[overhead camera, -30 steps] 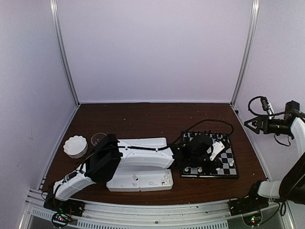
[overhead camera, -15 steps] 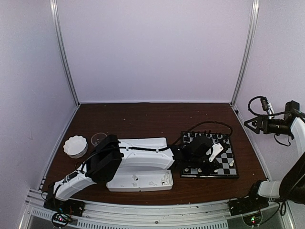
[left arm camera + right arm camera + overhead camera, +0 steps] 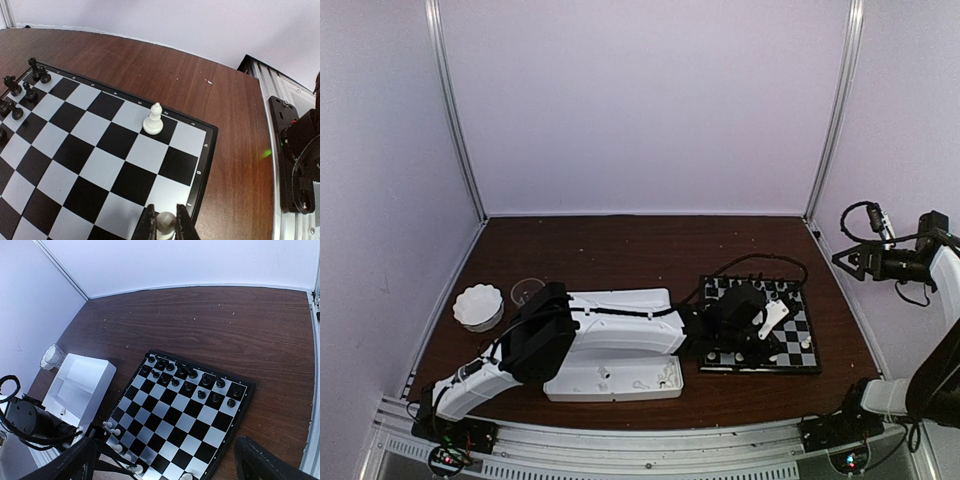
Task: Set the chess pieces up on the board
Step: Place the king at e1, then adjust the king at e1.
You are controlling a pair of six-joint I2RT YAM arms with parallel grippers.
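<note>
The board (image 3: pixel 798 325) lies right of centre on the brown table. Black chess pieces (image 3: pixel 200 382) fill its two far rows. A few white pieces (image 3: pixel 114 432) stand along its near edge. My left gripper (image 3: pixel 166 226) is low over the board's near corner area, shut on a small white piece (image 3: pixel 166 223) that stands on or just above a square by the rim. A white bishop-like piece (image 3: pixel 153 120) stands two squares away on the edge row. My right gripper (image 3: pixel 166 442) is open and empty, raised high at the right (image 3: pixel 855 262).
A white three-compartment tray (image 3: pixel 610 385) lies left of the board under the left arm, with a few small white pieces in it. A white fluted bowl (image 3: pixel 478 305) and a clear cup (image 3: pixel 525 290) stand at the far left. A black cable (image 3: pixel 760 262) loops behind the board.
My left gripper has hardly moved, still holding the white piece. The right arm has not moved.
</note>
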